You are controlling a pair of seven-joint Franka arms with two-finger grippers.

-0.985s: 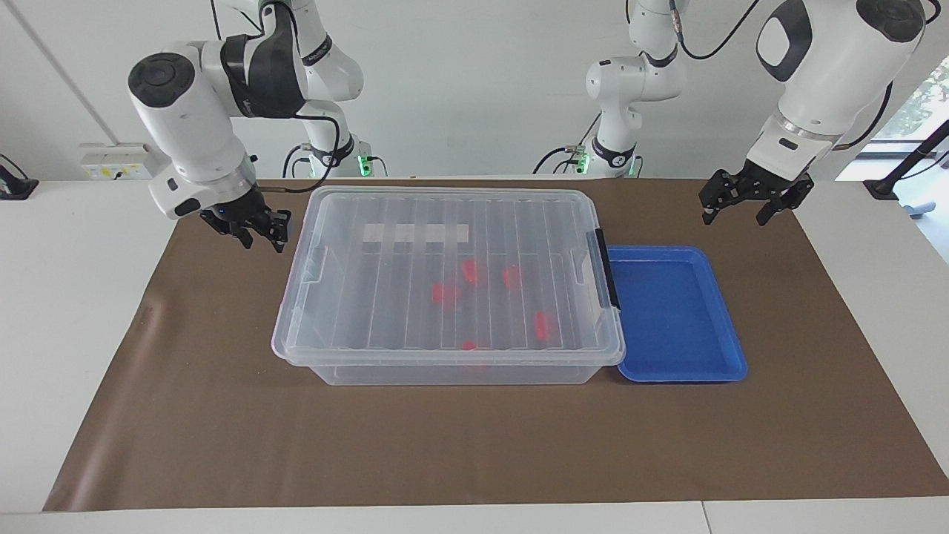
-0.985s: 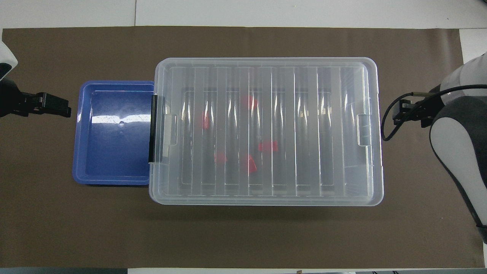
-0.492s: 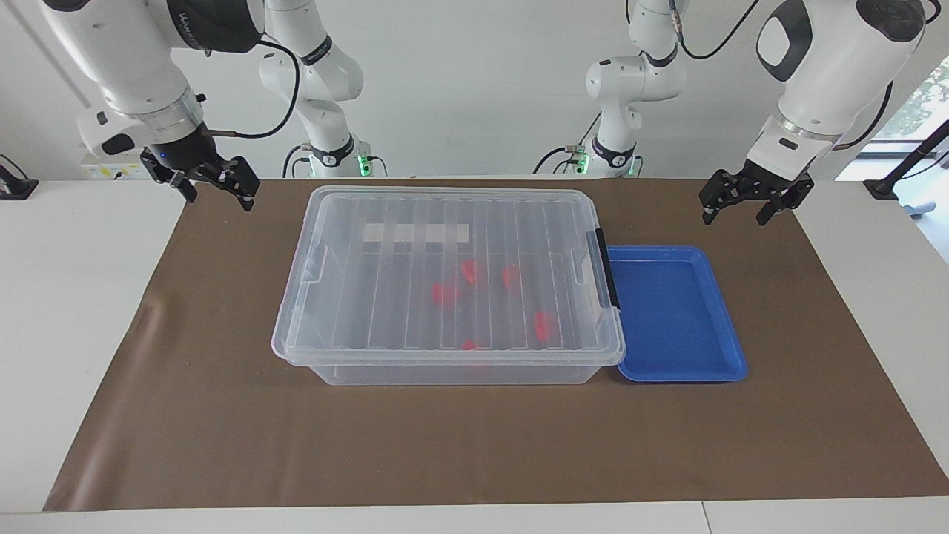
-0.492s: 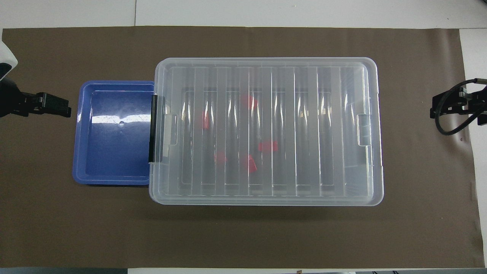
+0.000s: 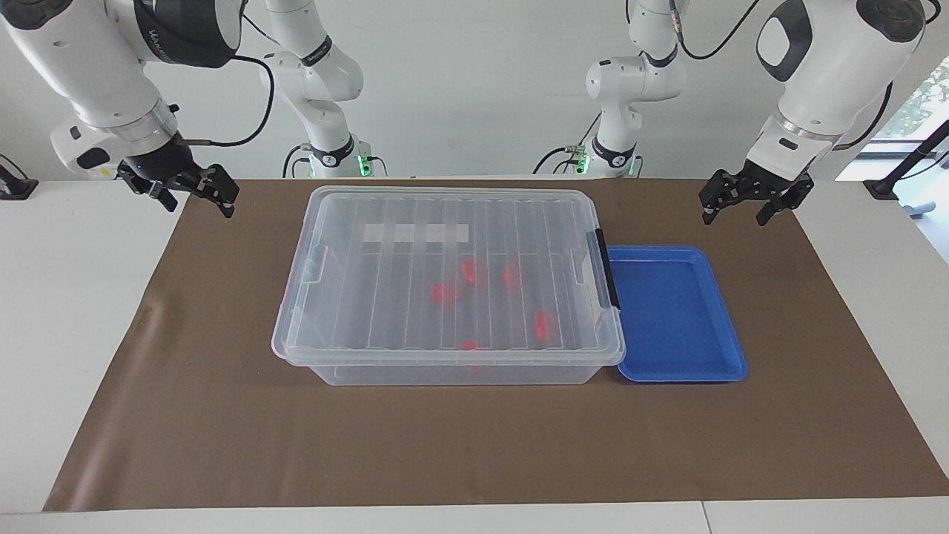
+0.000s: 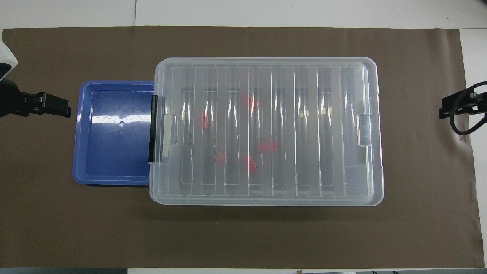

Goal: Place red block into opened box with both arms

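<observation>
Blue tray (image 5: pixel 678 315) touching lidded box (image 5: pixel 445 222)

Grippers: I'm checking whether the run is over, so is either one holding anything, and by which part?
Nothing is held. The left gripper hangs open over the mat near the blue tray; the right gripper hangs open, clear of the box.

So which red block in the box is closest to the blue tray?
The red block lying alone nearest the black latch; the others sit toward the box's middle.
</observation>
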